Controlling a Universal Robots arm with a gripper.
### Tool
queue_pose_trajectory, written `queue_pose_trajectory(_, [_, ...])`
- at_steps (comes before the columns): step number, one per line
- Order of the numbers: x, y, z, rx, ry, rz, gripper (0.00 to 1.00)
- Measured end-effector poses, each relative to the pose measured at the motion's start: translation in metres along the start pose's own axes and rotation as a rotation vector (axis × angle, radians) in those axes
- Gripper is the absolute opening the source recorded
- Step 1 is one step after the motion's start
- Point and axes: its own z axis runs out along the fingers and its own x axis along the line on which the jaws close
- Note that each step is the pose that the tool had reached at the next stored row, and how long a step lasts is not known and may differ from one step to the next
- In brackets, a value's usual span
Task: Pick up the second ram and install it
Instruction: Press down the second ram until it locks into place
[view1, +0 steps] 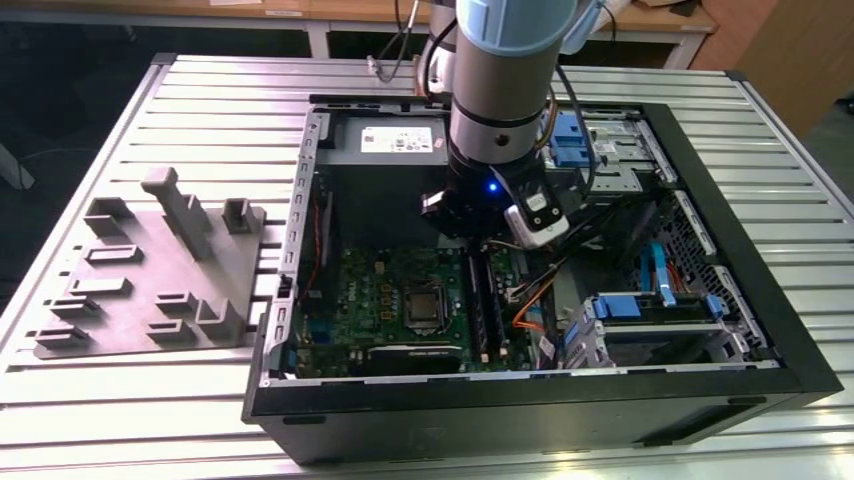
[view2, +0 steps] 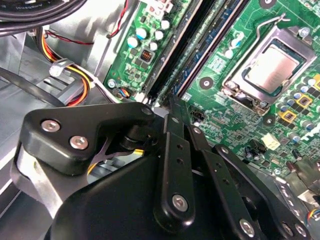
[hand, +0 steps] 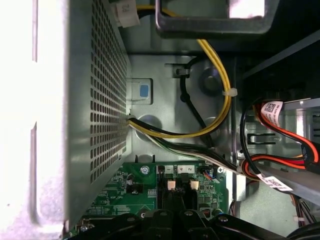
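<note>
The claw (view2: 171, 106) hangs inside the computer case (view1: 787, 350) on the bench (view1: 200, 110), right over the long black slots (view2: 192, 42). I cannot tell whether it grips anything, nor pick out the memory stick. Such a stick is likely light, stiff and fragile: hold its edges, never the chips.

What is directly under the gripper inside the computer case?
Under the gripper run long black memory slots on the green motherboard, beside the processor socket. The gripper's body covers one end of the slots.
</note>
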Motion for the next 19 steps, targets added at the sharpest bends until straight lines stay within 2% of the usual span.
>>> queue_pose_trajectory(5, [0.0000,0.0001,-0.0002,-0.0001,-0.0001,0.000,0.10])
queue_pose_trajectory(7, [-0.0003,0.0006,-0.0040,-0.0033,-0.0013,0.000,0.10])
queue_pose_trajectory(9, [-0.0004,0.0004,-0.0109,-0.0003,-0.0001,0.000,0.10])
queue_pose_trajectory(11, [-0.0006,0.0006,-0.0147,-0.0004,-0.0001,0.000,0.10])
queue_pose_trajectory(16, [-0.0006,0.0003,-0.0154,-0.0003,-0.0001,0.000,0.10])
queue_pose_trajectory(19, [-0.0007,-0.0036,-0.0156,-0.0002,-0.0001,0.000,0.10])
